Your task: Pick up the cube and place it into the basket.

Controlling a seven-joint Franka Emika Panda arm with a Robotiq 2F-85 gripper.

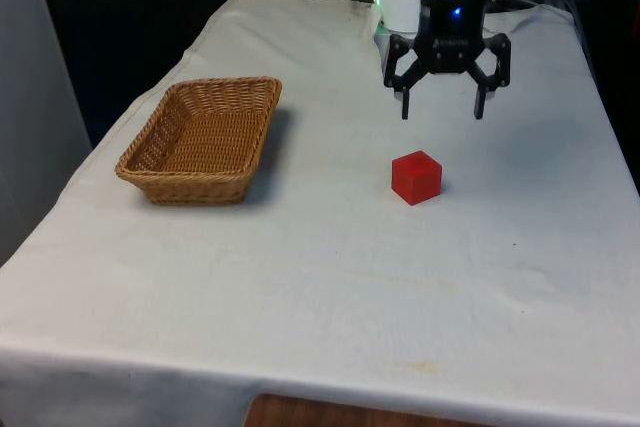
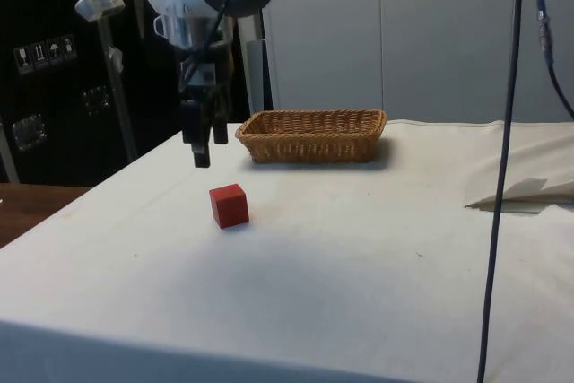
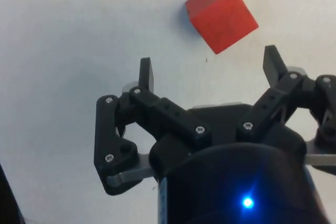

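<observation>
Red and solid-looking, the small cube [image 1: 416, 177] sits on the white cloth-covered table [image 1: 330, 287] slightly right of the front view's centre, one corner turned toward the camera, with nothing touching it. In the side view the same red cube [image 2: 230, 204] lies left of centre in the frame, and in the wrist view it [image 3: 222, 13] rests on bare cloth beyond the fingertips, clear of both. The black two-finger gripper [image 1: 442, 107] hangs in the upper right-centre of the front view, above the table and farther back than the cube, its fingers spread wide apart with nothing between them. From the side the gripper [image 2: 204, 152] points straight down in the upper left of the frame, its tips above the cloth and just left of the cube, not touching it. The wrist view shows the gripper [image 3: 210, 72] with both dark fingertips well separated. The shallow rectangular woven wicker basket [image 1: 205, 139] stands at the left-centre of the front view, well apart from the cube; in the side view the basket [image 2: 312, 135] sits at upper centre, behind the cube.
</observation>
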